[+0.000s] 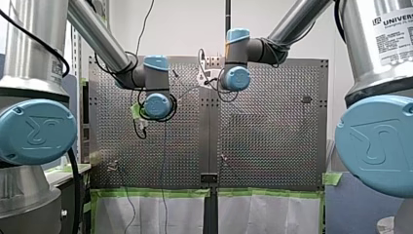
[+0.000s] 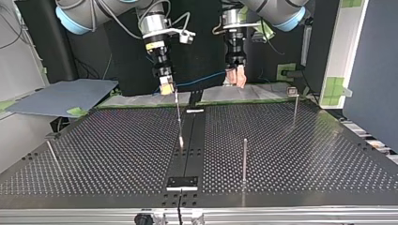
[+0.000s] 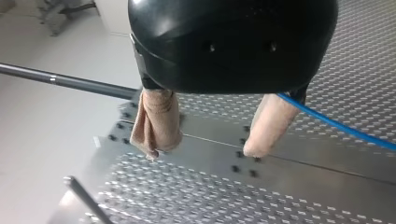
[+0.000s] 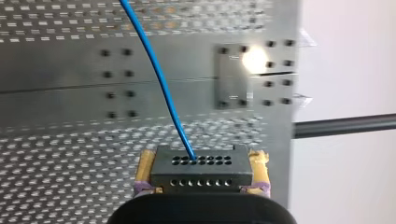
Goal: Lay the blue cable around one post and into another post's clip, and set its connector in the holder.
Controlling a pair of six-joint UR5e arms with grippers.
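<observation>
In the right wrist view my right gripper [image 4: 201,161] is shut on a black connector [image 4: 201,175], its yellow pads [image 4: 259,169] pressing both ends. The blue cable [image 4: 159,79] rises out of the connector. In the top view that gripper [image 2: 165,88] hangs over the table's far edge, with the blue cable [image 2: 202,78] running across to my left gripper [image 2: 236,79]. My left gripper [image 3: 203,151] is open, its beige fingers [image 3: 156,123] wide apart with nothing between them. The cable [image 3: 336,123] passes just outside one finger.
Thin metal posts stand on the perforated table [image 2: 305,154]: one under my right gripper [image 2: 179,119], one mid-table [image 2: 244,159], one with a small head at the far side [image 2: 294,105], one at the top view's left [image 2: 52,154]. A black bracket [image 2: 183,182] sits near the front edge.
</observation>
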